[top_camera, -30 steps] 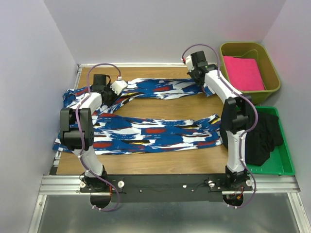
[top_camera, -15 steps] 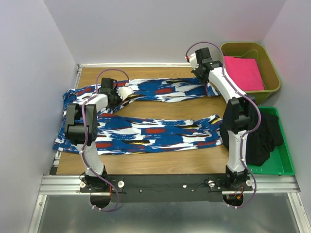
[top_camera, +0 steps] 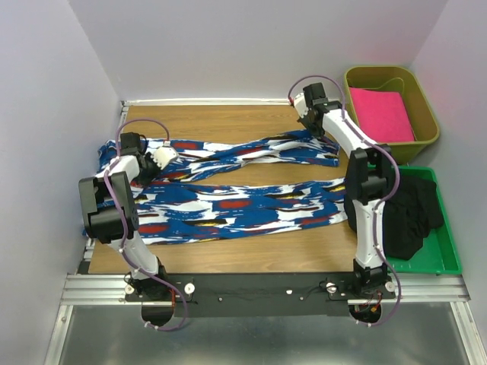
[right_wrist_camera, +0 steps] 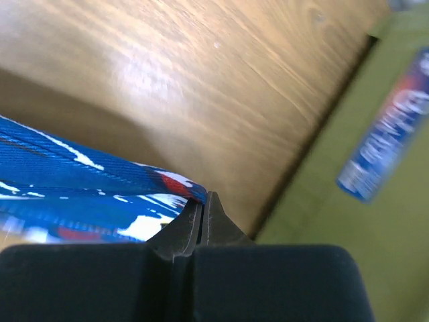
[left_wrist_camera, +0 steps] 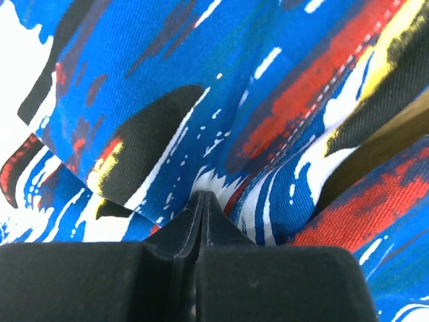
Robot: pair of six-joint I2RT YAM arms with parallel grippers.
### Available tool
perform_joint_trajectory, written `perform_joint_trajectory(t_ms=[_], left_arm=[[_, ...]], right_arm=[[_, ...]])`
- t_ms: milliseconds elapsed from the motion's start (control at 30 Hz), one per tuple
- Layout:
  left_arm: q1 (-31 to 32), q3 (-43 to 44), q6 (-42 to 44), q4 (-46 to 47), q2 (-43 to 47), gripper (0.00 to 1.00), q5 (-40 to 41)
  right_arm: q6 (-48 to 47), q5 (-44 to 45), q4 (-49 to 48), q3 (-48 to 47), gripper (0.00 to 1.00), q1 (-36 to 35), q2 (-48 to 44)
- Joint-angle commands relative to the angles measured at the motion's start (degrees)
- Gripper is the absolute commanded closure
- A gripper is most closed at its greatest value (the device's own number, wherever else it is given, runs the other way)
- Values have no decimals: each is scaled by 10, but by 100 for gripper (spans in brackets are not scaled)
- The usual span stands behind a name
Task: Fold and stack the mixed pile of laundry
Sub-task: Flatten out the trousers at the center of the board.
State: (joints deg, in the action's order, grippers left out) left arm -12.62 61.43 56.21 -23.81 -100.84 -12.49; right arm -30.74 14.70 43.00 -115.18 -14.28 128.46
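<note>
Far left of the light-brown wooden table (top_camera: pixel 228 122): the left gripper (top_camera: pixel 161 161) sits low over the far band of the long blue cloth with white, red and black blotches (top_camera: pixel 243 209). In the wrist view its black fingers (left_wrist_camera: pixel 181 235) are pressed together with a raised ridge of fabric nipped between the tips, so it is clenched on the blue cloth. The weave puckers around the pinch.

The blue cloth lies on the table as a sideways U. The bend is at the left edge and two bands run rightward. The far band is narrow, rumpled and slanted. The near band is wider and flatter. Bare wood shows between them toward the right.

Right end of the far band: the right gripper (top_camera: pixel 306 129) is there. In its wrist view the jaws are closed and clamp the hem corner of the blue cloth, with a shadow on the wood beneath it.

Further right, at the far corner, an olive-green plastic bin (top_camera: pixel 426 141) holds a bright pink folded cloth (top_camera: pixel 380 114). Nearer, a green plastic tray (top_camera: pixel 449 258) holds the plain black garment (top_camera: pixel 415 217). It lies crumpled in a heap, with its left part hidden behind the right arm.
</note>
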Motion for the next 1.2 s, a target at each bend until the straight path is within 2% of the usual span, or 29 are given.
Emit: perform_joint_trajectory(t_ms=[0,33,100,133,167,200,267,433,600,700,867,1000,1167], left_arm=[[-10,13,6,-55,3,92,18],[-9,14,9,-56,4,91,20],[-11,21,11,-62,12,83,10],[-10,26,11,-69,17,79,-18],[-10,41,6,-73,29,70,-34],[-7,54,-4,-74,34,68,-49],[2,96,-43,-72,38,67,-78],[60,165,-121,-17,6,67,-65],[116,232,-178,17,-93,68,-24],[141,253,-191,23,-138,73,1],[143,274,-195,11,-190,86,40],[131,297,-194,15,-233,90,80],[79,355,-196,-10,-283,95,120]], right_arm=[[-18,42,-38,-19,99,14,91],[-24,42,-39,-19,99,14,98],[-24,42,-40,-19,82,15,105],[-20,41,-42,-22,70,14,105],[-15,38,-38,-27,44,15,102],[-11,26,-34,-34,36,14,98],[3,8,-20,-47,30,14,70],[31,-74,39,-45,31,14,-4],[40,-121,67,35,44,14,-45],[40,-138,61,92,51,13,-52],[41,-159,50,132,53,11,-30],[37,-150,29,143,53,11,1],[31,-90,-6,134,54,12,49]])
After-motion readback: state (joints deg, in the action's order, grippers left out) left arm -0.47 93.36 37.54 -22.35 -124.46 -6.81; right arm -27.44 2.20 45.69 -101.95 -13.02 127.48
